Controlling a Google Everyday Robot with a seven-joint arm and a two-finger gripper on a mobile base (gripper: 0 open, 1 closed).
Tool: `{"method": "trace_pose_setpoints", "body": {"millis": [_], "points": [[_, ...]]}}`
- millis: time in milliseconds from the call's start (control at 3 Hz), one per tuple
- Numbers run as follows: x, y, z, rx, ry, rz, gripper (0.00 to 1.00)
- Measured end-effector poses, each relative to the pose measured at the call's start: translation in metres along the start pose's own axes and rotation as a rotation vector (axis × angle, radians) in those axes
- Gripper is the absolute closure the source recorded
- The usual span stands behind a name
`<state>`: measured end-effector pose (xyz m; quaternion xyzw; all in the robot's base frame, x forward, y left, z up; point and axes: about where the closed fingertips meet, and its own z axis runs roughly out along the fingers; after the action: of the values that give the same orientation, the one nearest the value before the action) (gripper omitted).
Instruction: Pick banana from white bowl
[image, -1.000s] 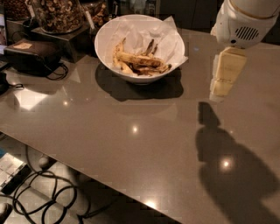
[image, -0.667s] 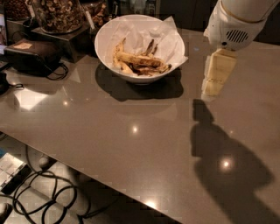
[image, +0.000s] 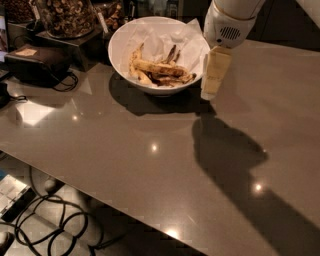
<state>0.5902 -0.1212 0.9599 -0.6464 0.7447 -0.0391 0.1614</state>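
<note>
The white bowl stands at the back of the grey-brown table, lined with crumpled white paper that sticks past its rim. The banana, yellow with brown spots, lies across the bowl's middle among shorter yellow pieces and dark peel scraps. My gripper, pale cream under a white wrist housing, hangs just off the bowl's right rim, well above the table and beside the paper's edge. It holds nothing that I can see.
A glass jar of brown nuts stands on a dark stand at the back left. A black pouch with a cord lies left of the bowl. Cables lie on the floor below the table's front edge.
My gripper has moved left across the table and now hangs right beside the bowl's right rim. The bowl and its contents have not moved.
</note>
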Motion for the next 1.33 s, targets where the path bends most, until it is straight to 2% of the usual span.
{"method": "trace_pose_setpoints", "body": {"millis": [667, 1333], "points": [[-0.004, -0.003, 0.005, 0.007, -0.007, 0.001, 0.00], [-0.033, -0.051, 0.029, -0.057, -0.079, 0.012, 0.00]]}}
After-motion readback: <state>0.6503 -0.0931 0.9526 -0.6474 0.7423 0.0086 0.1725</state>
